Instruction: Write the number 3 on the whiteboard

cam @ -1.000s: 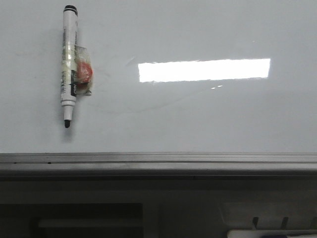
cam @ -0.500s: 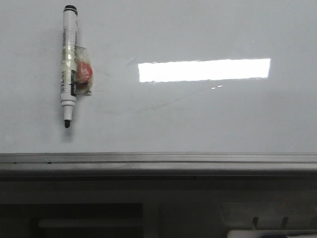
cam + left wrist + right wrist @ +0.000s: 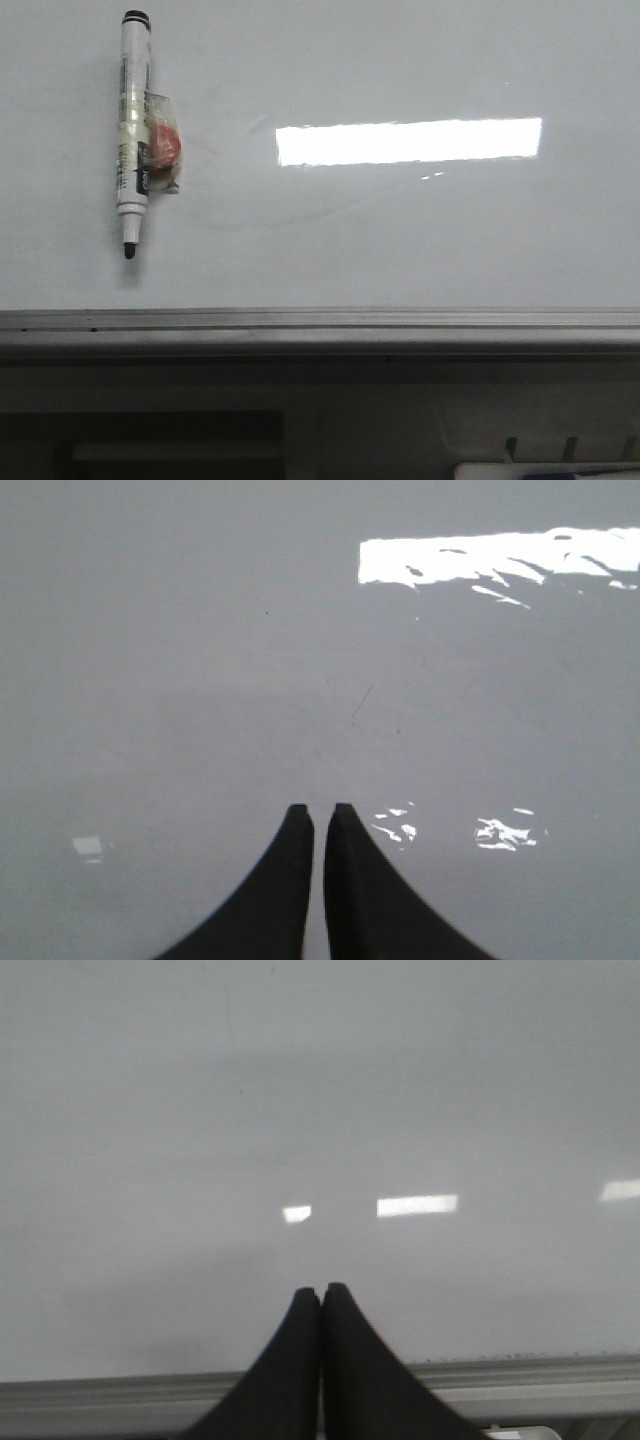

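A: Starting at the left. Marker pen (image 3: 133,130) lies flat on the whiteboard (image 3: 400,240), cap end away from us, uncapped black tip toward the near frame. A red lump wrapped in clear tape (image 3: 163,145) is stuck to its right side.

B: Anyone holding it?

A: No. Neither arm shows in the front view. Pen lies alone.

B: Any stroke on the board?

A: None I can find. No number 3, not even a first curve. There are faint grey arcs right of the pen, below the bright reflected light bar (image 3: 408,141); I take those for old erased smudges, not fresh ink. I'd judge the job not yet begun: pen to be picked up, then the whole figure to be drawn.

B: Grippers?

A: Left gripper (image 3: 320,812), wrist view: fingers nearly together, a thin slit between the tips, nothing in them, bare board beneath. Right gripper (image 3: 321,1288): fingers pressed together, empty, over the board close to the grey frame edge (image 3: 520,1380).

B: Labels?

A: Pen barrel carries a dark printed band and pale wrap. Print is too small; I cannot read a brand. No other writing visible.
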Tool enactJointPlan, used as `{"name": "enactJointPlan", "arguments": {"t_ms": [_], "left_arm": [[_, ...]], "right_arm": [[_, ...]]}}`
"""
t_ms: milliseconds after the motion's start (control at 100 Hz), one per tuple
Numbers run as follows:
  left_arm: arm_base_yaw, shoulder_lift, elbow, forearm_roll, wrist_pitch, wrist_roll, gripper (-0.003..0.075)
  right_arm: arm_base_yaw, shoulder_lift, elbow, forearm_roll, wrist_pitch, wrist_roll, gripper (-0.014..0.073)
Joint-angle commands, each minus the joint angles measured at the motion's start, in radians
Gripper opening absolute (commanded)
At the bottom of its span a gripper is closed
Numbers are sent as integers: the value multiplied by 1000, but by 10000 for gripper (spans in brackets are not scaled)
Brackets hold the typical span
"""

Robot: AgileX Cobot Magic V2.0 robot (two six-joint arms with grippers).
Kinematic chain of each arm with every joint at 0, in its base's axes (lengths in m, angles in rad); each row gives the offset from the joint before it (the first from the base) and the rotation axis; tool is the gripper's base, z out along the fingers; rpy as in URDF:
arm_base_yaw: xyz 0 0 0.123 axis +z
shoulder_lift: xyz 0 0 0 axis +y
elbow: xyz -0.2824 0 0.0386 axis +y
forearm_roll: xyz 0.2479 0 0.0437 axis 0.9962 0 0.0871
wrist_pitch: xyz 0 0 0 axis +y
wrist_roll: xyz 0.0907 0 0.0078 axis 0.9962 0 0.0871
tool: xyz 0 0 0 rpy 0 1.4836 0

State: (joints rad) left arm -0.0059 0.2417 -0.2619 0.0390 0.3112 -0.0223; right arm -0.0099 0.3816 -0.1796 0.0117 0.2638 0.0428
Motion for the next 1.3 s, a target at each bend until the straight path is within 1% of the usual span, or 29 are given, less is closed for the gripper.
{"name": "enactJointPlan", "arguments": {"t_ms": [0, 100, 110, 120, 180, 280, 400, 490, 610, 650, 660, 750, 860, 910, 1000, 1140, 1230, 1290], "left_arm": [[1, 37, -32, 4, -74, -4, 137], [1, 59, -32, -12, -149, -4, 333], [1, 63, -32, -12, -154, -4, 333], [1, 65, -32, -15, -166, -4, 358], [1, 75, -28, -28, -212, -4, 388], [-1, 92, -28, -28, -242, -4, 388], [-59, 108, -34, -28, -269, 10, 389], [-149, 127, -35, -28, -311, 51, 389], [-292, 190, -35, -28, -363, 50, 389], [-353, 226, -35, -33, -383, 50, 389], [-353, 226, -35, -31, -387, 50, 389], [-461, 304, -35, -77, -441, 48, 389], [-581, 419, -35, -183, -482, 48, 389], [-618, 462, -35, -207, -499, 48, 389], [-702, 557, -35, -232, -573, 48, 389], [-764, 666, -35, -309, -649, 48, 389], [-779, 725, -40, -316, -681, 48, 391], [-793, 748, -43, -316, -718, 48, 406]], "right_arm": [[0, 43, -59, 55, -39, -2, -49], [0, 54, -52, 72, -28, -2, -49], [0, 55, -49, 72, -28, -2, -49], [0, 55, -50, 72, -28, -2, -49], [0, 56, -48, 72, -32, -2, -49], [0, 56, -51, 74, -43, -2, -49], [0, 56, -71, 74, -22, -2, -49], [3, 56, -80, 74, -11, -2, -49], [5, 56, -81, 74, -3, -2, -49], [5, 56, -81, 74, -3, -2, -49], [5, 56, -81, 74, -3, -2, -49], [5, 56, -81, 74, -3, -2, -49], [5, 56, -81, 74, 2, -2, -49], [5, 56, -81, 74, 2, -2, -49], [5, 56, -81, 74, 2, -2, -49], [5, 56, -81, 74, 2, -2, -49], [5, 56, -81, 74, 2, -2, -49], [5, 56, -81, 74, 2, -2, -49]]}}
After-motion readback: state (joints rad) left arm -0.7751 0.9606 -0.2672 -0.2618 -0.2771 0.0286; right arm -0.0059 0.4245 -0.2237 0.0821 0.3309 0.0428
